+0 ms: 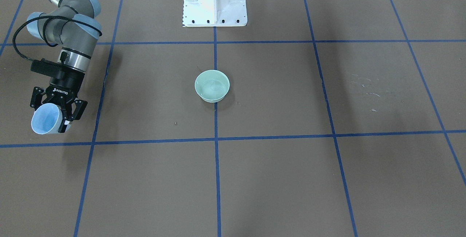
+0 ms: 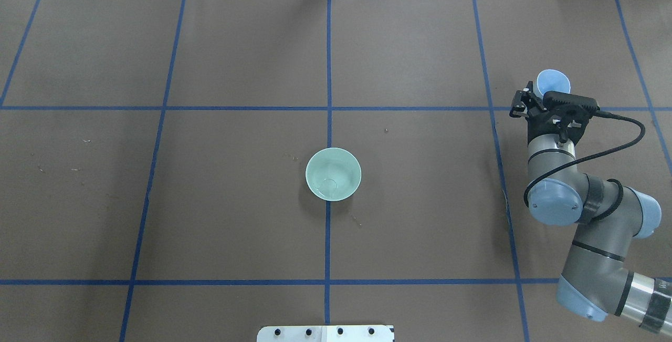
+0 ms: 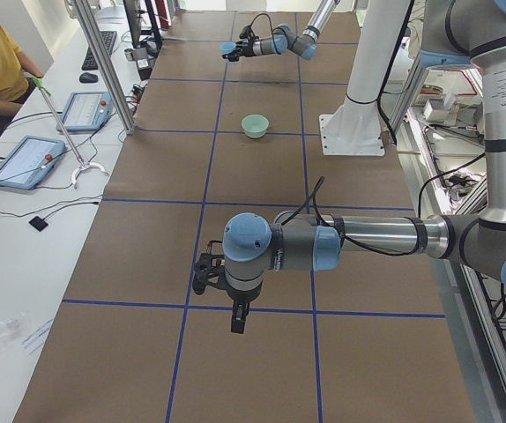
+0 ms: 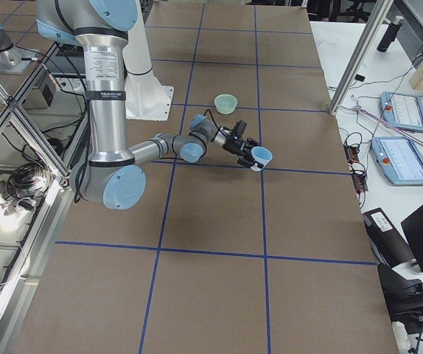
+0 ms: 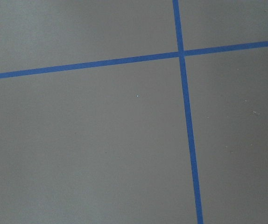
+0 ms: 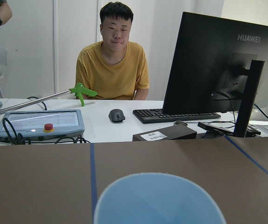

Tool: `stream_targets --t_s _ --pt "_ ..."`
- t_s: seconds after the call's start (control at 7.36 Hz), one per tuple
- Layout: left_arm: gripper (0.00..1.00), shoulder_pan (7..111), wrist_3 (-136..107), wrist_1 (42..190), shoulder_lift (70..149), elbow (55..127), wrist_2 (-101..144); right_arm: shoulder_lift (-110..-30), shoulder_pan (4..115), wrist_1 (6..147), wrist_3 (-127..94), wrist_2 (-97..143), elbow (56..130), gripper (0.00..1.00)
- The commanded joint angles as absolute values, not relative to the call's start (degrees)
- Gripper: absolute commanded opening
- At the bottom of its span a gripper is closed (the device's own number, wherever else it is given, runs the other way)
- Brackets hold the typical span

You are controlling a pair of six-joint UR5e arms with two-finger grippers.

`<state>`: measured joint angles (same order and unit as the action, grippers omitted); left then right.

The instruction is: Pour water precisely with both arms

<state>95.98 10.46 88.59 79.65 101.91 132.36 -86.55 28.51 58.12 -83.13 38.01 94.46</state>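
Pale-blue, thin-walled, prob. plastic: reads as a light cup, likely to flex if squeezed hard. Sits clamped across its wall in the right end effector, up off the tabletop, far out on the robot's right side and well apart from the mint bowl. Shows its open mouth to the front-facing cam. Can't tell exact tilt, nor contents if any.

Found only as faint ripples & glints: the water, a small amt in the bowl at table centre, right on a blue tape line. Adds little weight to either vessel, but prob. sloshes w/ any jerk, so move slow & tip gradually.

Looks stiffer & heavier than the cup, that bowl, w/ a smooth glossy wall. Prob. slippery when wet. Best taken by pinching the rim, one finger inside & one outside, or just steadied from the side (a judgement, not seen).

Can't tell apart or together for the left end effector. Appears only in the left side view, hanging over bare tabletop, far from bowl & cup. Same story from the left wrist cam: just brown surface & tape.

For the cup, hold mid-wall w/ modest force, not at the rim, to avoid crushing or popping it loose.
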Motion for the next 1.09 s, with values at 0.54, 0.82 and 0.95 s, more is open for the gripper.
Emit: stream_targets --t_s 0.54,0.82,0.95 --pt "1.0 95.9 10.3 88.6 79.8 102.0 132.4 -86.7 28.4 57.7 -87.4 36.9 88.2 0.26" --pt "1.0 95.9 10.2 88.6 80.0 101.9 132.4 -86.7 28.4 57.7 -89.1 36.0 86.8 0.72" --pt "1.0 95.9 10.2 88.6 80.0 101.9 132.4 -86.7 28.3 57.7 -91.6 34.6 85.7 0.99"
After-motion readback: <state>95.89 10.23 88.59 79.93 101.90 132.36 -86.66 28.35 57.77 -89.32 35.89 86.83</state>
